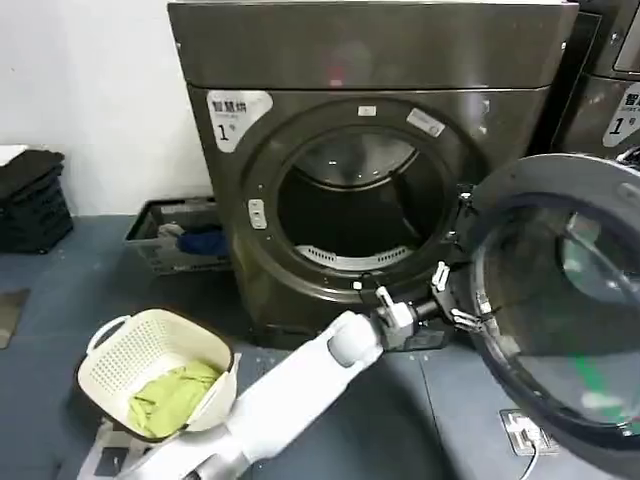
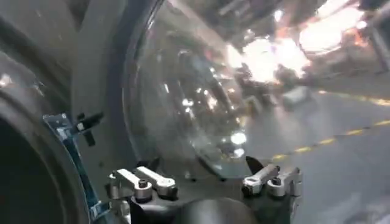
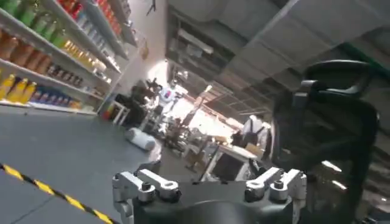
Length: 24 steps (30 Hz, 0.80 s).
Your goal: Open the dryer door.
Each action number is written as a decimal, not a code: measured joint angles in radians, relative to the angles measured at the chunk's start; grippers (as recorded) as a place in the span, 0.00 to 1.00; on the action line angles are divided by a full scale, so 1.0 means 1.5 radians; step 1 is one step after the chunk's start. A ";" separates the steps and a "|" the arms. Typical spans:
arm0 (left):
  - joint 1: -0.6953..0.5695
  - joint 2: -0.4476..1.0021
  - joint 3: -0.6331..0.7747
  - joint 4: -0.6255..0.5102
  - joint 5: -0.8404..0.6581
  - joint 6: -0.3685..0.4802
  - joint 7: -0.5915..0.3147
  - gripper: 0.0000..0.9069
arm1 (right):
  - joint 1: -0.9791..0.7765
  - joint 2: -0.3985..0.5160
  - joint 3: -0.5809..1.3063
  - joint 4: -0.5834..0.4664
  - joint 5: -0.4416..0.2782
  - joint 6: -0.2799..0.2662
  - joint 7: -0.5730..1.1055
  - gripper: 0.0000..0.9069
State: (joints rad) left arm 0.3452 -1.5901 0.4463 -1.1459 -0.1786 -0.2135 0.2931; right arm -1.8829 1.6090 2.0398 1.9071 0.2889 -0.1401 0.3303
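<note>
My left hand (image 1: pixel 440 296) sits released, fingers spread, right against the inner edge of the dryer door (image 1: pixel 560 300). The door hangs swung wide to the machine's right, drum gaping. My right hand (image 3: pixel 207 185), fingers apart, points off into the room, grasping nothing.

The drum mouth (image 1: pixel 355 205) stands unblocked; the swung-out dryer door (image 1: pixel 560 300) walls off the right, and a laundry basket (image 1: pixel 155 370) sits near left.
</note>
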 joint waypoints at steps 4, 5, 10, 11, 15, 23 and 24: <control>-0.007 -0.013 0.003 0.029 0.023 0.007 -0.023 1.00 | 0.002 0.000 0.008 -0.002 0.001 -0.003 0.000 1.00; -0.009 -0.012 0.005 0.036 0.036 0.014 -0.038 1.00 | 0.003 0.000 0.010 -0.002 0.001 -0.003 0.000 1.00; -0.011 -0.013 0.016 0.061 0.061 0.043 -0.107 1.00 | 0.005 0.000 0.009 0.006 0.001 -0.003 -0.002 1.00; -0.011 -0.013 0.016 0.062 0.061 0.050 -0.112 1.00 | 0.005 0.000 0.008 0.008 0.002 -0.003 -0.003 1.00; -0.012 -0.013 0.018 0.066 0.064 0.062 -0.124 1.00 | 0.005 0.000 0.006 0.017 0.003 -0.003 -0.005 1.00; -0.013 -0.013 0.019 0.079 0.062 0.055 -0.122 1.00 | 0.002 0.000 0.004 0.026 0.005 -0.003 -0.006 1.00; -0.014 -0.013 0.019 0.080 0.062 0.054 -0.122 1.00 | 0.002 0.000 0.004 0.028 0.005 -0.003 -0.006 1.00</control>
State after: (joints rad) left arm 0.3242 -1.6090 0.4745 -1.0253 -0.0854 -0.1328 0.1104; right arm -1.8803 1.6090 2.0452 1.9485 0.2960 -0.1453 0.3218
